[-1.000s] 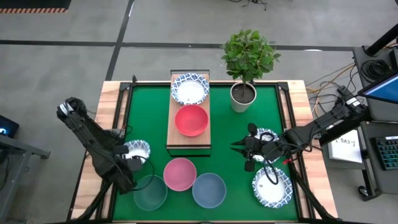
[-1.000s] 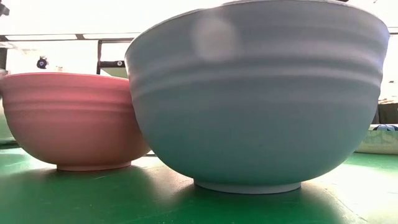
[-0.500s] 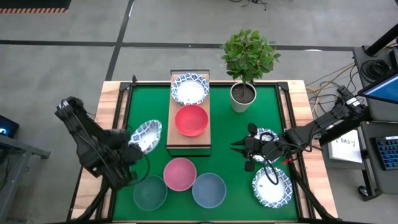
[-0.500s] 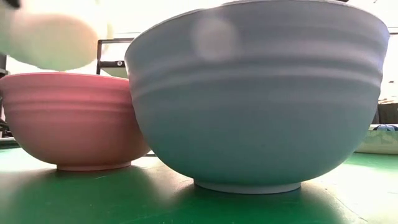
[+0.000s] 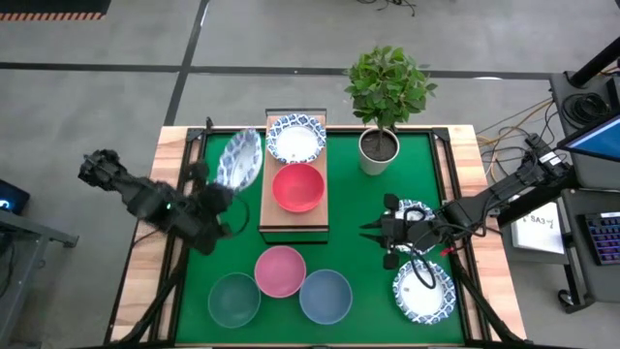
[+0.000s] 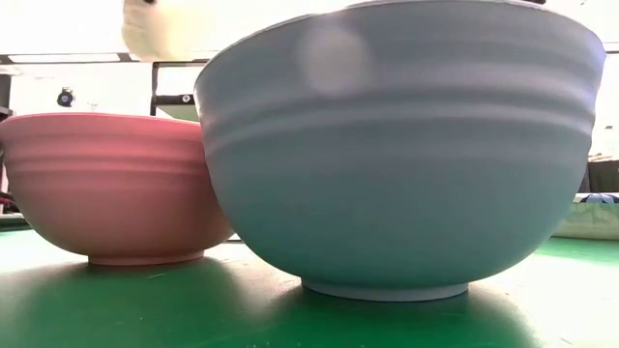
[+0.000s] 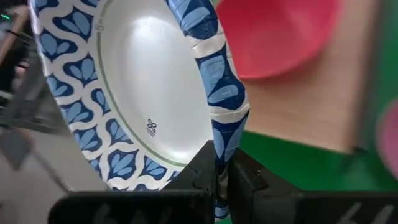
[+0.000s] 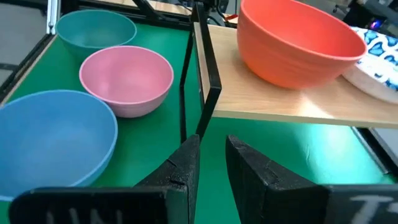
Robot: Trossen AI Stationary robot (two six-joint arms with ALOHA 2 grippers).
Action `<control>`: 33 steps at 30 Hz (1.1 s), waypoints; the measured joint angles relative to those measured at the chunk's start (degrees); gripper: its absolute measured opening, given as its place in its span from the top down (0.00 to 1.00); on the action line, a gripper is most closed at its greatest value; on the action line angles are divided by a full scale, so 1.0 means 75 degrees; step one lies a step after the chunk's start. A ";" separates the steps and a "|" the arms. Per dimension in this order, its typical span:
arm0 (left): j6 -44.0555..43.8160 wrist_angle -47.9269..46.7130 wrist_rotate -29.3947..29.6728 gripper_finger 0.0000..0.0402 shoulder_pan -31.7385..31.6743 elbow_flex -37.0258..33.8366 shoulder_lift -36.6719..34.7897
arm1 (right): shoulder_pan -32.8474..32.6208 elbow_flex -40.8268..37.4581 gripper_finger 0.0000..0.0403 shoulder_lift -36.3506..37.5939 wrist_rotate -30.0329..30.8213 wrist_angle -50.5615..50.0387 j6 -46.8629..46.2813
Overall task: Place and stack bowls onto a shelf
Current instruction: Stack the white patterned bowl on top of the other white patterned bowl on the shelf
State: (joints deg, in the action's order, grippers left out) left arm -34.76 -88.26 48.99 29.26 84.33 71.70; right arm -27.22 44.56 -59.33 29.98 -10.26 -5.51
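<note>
The left gripper (image 5: 219, 199) pinches the rim of a tilted white plate with a blue patterned rim (image 5: 240, 158), held in the air just beside the left long edge of the light-wood plank shelf (image 5: 294, 219). Green mat lies open below. The right gripper (image 5: 373, 233), fingers narrowly parted and empty, hovers right of the shelf.

Probably lab: cables (image 5: 504, 121), monitor (image 5: 593, 136)

Matt bowls, pale wood
Red bowl (image 8: 298, 43) and pink bowl (image 8: 127, 78) look smooth matt plastic; the shelf (image 8: 280, 102) is pale wood.
</note>
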 joint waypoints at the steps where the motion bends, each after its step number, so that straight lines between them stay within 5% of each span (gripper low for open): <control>1: 0.0542 0.0222 0.0008 1.00 -0.0329 0.0015 -0.0012 | 0.0002 0.0000 0.83 0.0000 0.0003 0.0000 0.0092; 4: 0.2408 0.1332 -0.0168 1.00 -0.1370 -0.0018 -0.0044 | 0.0058 0.0000 0.83 0.0000 0.0002 0.0001 0.0306; 8: 0.5250 0.2650 -0.1636 1.00 -0.2955 -0.0045 0.0028 | 0.0246 0.0000 0.83 0.0005 0.0011 0.0003 0.0718; 14: 0.7949 0.3064 -0.3121 1.00 -0.4970 0.0001 0.0333 | 0.0713 0.0000 0.83 0.0009 0.0013 -0.0009 0.1083; 22: 0.9466 0.4095 -0.3808 1.00 -0.5756 -0.0039 0.0858 | 0.1014 0.0000 0.83 0.0009 0.0018 -0.0044 0.1228; 33: 0.9853 0.4667 -0.3817 1.00 -0.6351 0.0007 0.1698 | 0.1037 0.0000 0.83 0.0009 0.0020 -0.0041 0.1196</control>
State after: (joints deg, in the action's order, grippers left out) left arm 39.13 -53.25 20.36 -18.37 84.38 84.44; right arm -19.44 44.56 -59.27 30.13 -10.57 3.46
